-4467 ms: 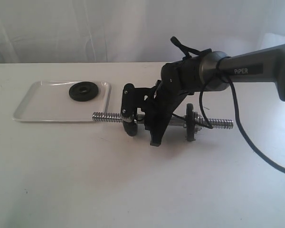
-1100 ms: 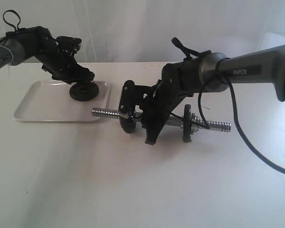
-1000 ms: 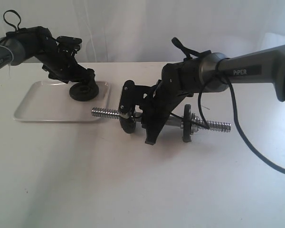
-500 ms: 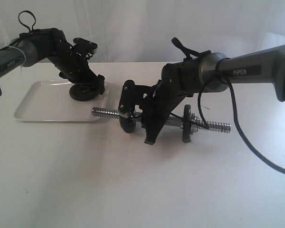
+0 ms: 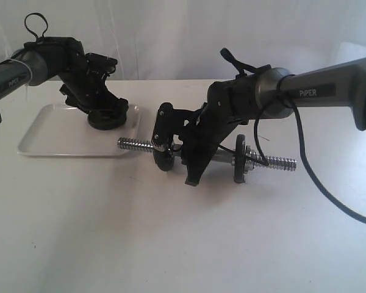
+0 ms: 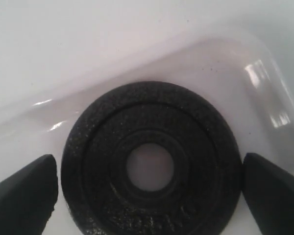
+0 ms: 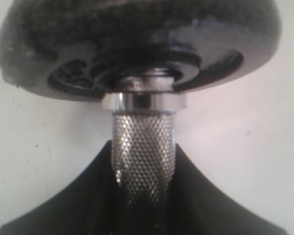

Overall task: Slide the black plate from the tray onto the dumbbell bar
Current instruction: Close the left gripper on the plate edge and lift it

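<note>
Clamping the dumbbell bar [image 5: 134,144] by its knurled middle in my right gripper [image 5: 194,160] so its bare threaded end faces the tray [image 5: 55,139], I hang my left gripper [image 5: 102,108], jaws wide and empty, astride the black plate [image 6: 152,110] lying flat in the tray, ready to pinch its rim.

My claw [image 7: 143,200] is closed around the dumbbell bar [image 7: 143,142], with its two dark fingers [image 7: 63,218] pressing in from either side on the knurled chrome grip. Beyond my hold the knurling ends at a smooth silver collar [image 7: 144,101]. Right against that collar sits a black weight disc [image 7: 137,34], rough-textured, with a raised hub ring around the bar. The disc spans nearly the whole width of what I see. Behind it all lies the plain white worktop [image 7: 245,147].
</note>
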Robot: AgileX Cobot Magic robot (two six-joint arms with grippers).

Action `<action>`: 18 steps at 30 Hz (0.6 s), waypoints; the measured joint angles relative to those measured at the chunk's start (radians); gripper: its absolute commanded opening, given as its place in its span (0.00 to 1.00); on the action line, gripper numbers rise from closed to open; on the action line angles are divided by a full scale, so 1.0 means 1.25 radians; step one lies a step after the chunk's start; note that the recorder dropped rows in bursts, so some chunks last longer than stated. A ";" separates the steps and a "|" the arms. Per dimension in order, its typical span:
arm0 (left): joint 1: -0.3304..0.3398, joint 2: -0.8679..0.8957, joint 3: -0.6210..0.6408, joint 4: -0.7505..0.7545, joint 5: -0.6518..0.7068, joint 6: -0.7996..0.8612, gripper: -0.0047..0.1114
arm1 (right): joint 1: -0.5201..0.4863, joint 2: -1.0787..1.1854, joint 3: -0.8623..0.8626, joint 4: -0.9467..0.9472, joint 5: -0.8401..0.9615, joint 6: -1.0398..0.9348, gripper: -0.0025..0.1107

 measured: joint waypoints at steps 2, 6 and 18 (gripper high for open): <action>0.000 0.000 0.000 0.000 0.013 -0.006 0.95 | 0.000 0.000 0.000 0.000 0.000 0.000 0.02; 0.000 0.000 0.000 0.001 0.029 -0.011 0.95 | 0.000 0.000 0.000 0.000 -0.001 0.000 0.02; 0.000 -0.003 0.025 0.001 -0.009 -0.022 0.95 | 0.000 0.000 0.000 0.001 -0.003 0.002 0.02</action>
